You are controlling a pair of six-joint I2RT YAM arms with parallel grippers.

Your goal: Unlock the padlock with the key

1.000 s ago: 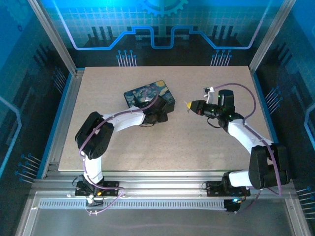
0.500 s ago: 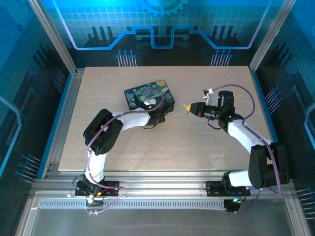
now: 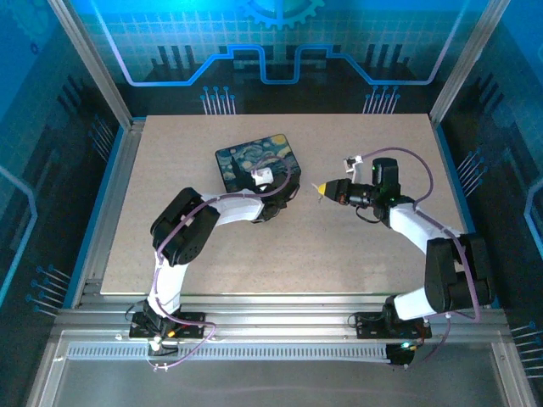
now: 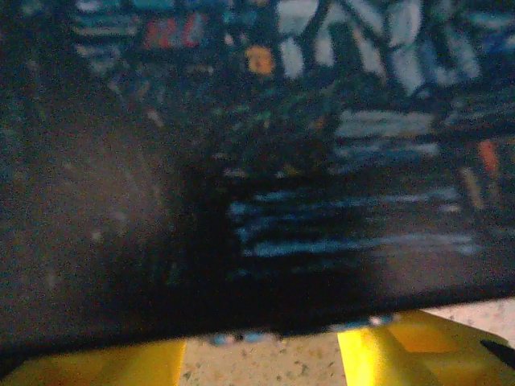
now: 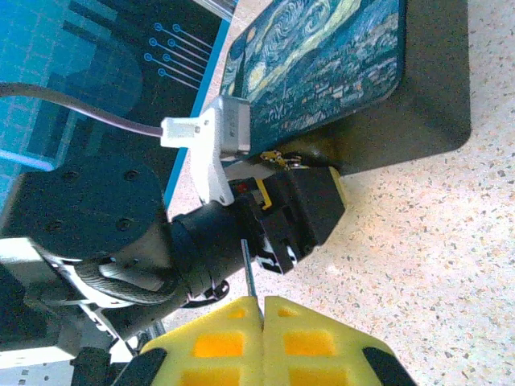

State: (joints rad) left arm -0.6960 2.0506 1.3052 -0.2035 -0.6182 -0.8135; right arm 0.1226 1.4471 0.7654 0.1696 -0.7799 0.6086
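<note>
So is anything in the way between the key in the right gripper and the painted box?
Yes. The left gripper, at the near edge of the painted box, sits directly ahead of the key pinched in the right gripper. From above, a stretch of table separates the two grippers.

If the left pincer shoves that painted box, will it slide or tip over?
Likely slides, not tips: the painted box lies flat and low on the table. Its speckled surface looks smooth, so little should hold it back. It looks rigid, so the left pincer, close against its dark side, shouldn't dent it.
</note>
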